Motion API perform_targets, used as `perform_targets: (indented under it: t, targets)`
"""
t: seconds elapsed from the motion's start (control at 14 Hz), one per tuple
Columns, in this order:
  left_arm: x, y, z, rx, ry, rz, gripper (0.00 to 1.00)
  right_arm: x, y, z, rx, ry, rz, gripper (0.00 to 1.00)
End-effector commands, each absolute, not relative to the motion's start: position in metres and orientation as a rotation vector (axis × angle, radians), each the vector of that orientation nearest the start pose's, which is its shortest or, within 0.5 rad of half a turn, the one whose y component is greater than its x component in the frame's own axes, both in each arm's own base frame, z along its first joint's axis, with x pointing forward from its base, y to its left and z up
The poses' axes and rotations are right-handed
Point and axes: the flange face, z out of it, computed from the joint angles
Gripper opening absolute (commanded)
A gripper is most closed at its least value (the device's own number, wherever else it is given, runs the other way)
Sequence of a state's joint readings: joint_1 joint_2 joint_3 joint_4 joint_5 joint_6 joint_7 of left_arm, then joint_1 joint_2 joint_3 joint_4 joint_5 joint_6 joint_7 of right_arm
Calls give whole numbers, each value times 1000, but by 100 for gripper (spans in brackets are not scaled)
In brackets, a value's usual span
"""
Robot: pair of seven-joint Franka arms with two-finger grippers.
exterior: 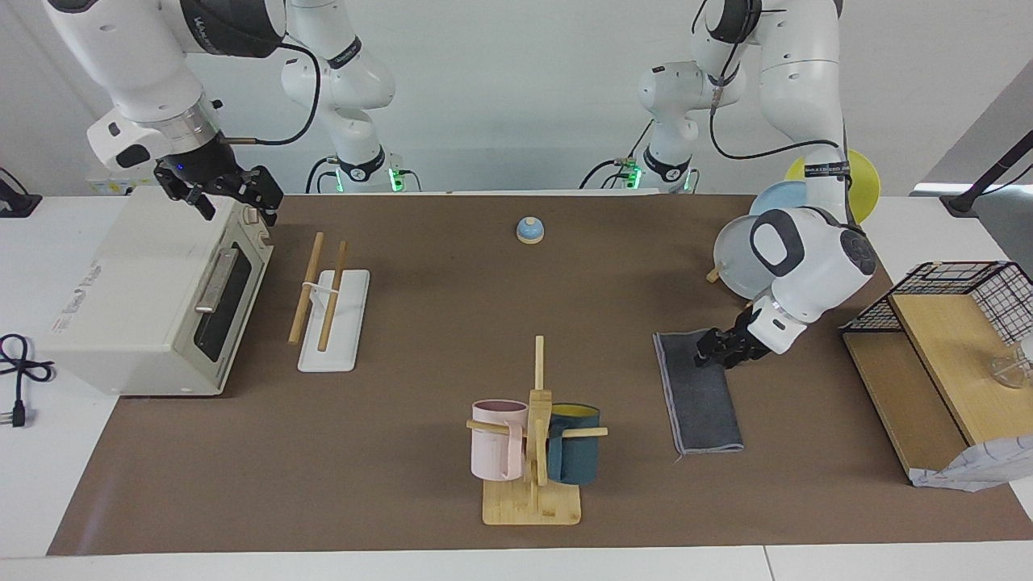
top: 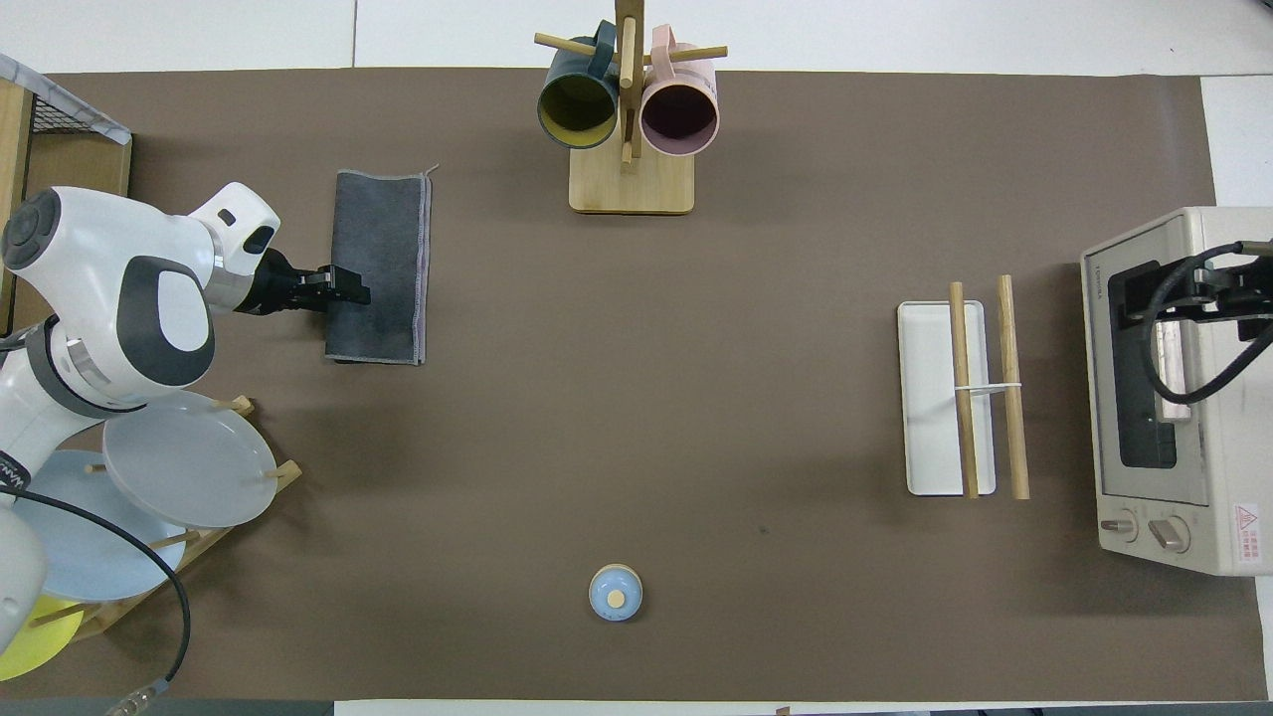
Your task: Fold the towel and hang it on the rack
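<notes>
The towel (exterior: 700, 395) (top: 383, 268) lies flat on the brown mat toward the left arm's end, folded into a narrow strip, dark grey face up with a purple hem along one long edge. My left gripper (exterior: 712, 349) (top: 348, 294) is low at the middle of the towel's long edge that faces the left arm's end, its tips over the cloth. The rack (exterior: 332, 331) (top: 935, 398), two wooden rods on a white base, lies toward the right arm's end, bare. My right gripper (exterior: 234, 194) (top: 1228, 290) waits open over the toaster oven.
A toaster oven (exterior: 145, 298) (top: 1164, 398) stands beside the rack. A bamboo mug tree (exterior: 534, 452) (top: 629, 129) with a pink and a teal mug is farthest from the robots. A blue bell (exterior: 530, 230) (top: 616, 593), a plate stand with plates (exterior: 742, 258) (top: 189, 457) and a wire-fronted wooden shelf (exterior: 944, 355) are also here.
</notes>
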State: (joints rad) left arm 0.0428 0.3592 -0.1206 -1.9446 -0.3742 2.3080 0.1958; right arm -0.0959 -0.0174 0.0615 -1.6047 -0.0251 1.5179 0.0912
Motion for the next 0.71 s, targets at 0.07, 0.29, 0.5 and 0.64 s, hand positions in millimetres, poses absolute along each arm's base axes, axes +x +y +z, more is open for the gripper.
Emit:
perform_targets:
  t: [0.07,0.29,0.5,0.64]
  targets:
    - [614,-54,293,-3474,25,-33,58,541,-20,612,-3145,208,84,100]
    - [612,-52,291,-3474,21,-16,55,541,-20,612,-3144,217,84,100]
    - [610,-53,291,-3475,29,6,55,541,-19,612,-3144,220,87,100]
    - [607,-53,292,-3477,60,60,55,539,-18,606,-3145,217,96,100]
